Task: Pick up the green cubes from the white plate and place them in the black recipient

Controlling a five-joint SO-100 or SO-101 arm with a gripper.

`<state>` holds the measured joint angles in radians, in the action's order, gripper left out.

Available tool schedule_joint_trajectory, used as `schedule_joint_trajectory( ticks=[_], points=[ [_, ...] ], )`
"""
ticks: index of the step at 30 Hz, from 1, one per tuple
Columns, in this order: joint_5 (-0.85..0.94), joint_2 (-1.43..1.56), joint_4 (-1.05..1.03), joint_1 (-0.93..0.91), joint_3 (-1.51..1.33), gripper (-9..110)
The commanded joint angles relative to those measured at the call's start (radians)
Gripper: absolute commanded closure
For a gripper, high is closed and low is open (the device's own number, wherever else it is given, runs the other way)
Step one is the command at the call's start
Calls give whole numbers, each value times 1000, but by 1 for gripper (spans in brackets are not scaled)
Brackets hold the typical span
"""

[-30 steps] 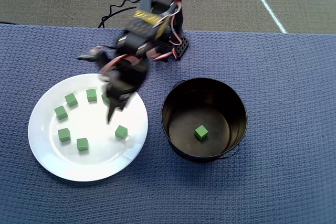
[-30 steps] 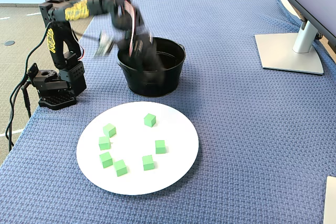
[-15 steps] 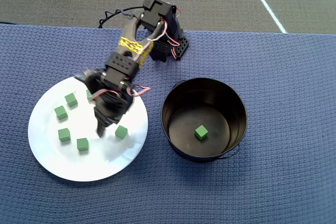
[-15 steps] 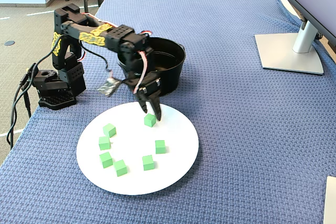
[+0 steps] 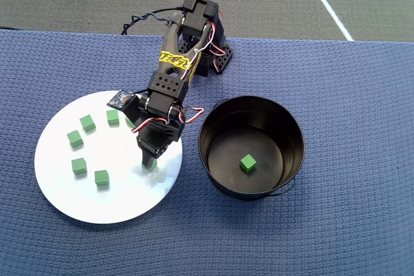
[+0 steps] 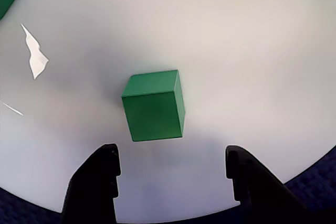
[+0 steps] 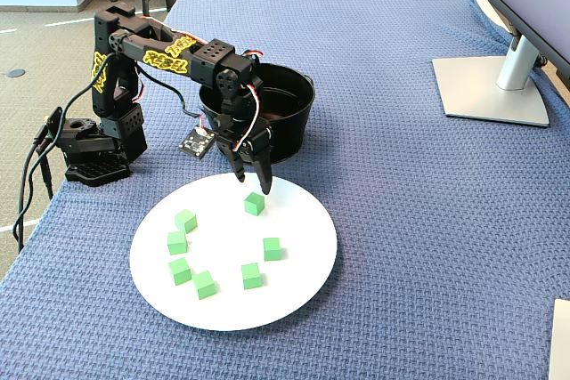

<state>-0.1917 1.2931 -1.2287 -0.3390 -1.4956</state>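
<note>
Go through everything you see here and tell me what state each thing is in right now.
Black two-finger gripper: jaws open, hovering at a cube, holding nothing.
Small matte green cube nearest the gripper: loose on the plate, not gripped.
Large round glossy white plate: seven cubes on it.
Round black metal pot: upright, one green cube inside.

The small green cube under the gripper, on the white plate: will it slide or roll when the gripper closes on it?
The small matte green cube has flat faces, so it probably will not roll. The glossy round white plate may let it slide if touched off-centre. The open gripper has a finger on each side, so it looks likely to centre.
</note>
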Motion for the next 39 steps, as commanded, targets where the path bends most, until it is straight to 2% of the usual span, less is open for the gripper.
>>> schedule_joint_trajectory(
  ticks=[1, 8, 12, 39],
  points=[
    [40, 75, 18, 3, -12, 84],
    [301, -31, 35, -28, 40, 84],
    [370, -51, 37, -77, 84, 84],
    [348, -58, 104, -115, 9, 90]
  ],
)
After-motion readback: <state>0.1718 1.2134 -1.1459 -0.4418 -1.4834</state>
